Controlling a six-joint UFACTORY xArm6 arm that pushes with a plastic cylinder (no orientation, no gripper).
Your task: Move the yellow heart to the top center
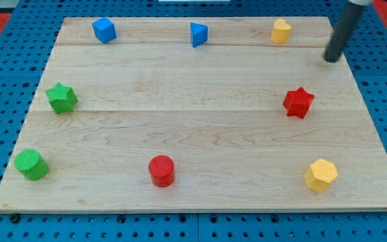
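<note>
The yellow heart sits near the top edge of the wooden board, right of centre. My tip is on the board at the upper right, to the right of and a little below the heart, apart from it. A blue triangle stands at the top centre, left of the heart.
A blue cube is at the top left. A green star is at the left and a green cylinder at the bottom left. A red cylinder, a red star and a yellow hexagon also stand on the board.
</note>
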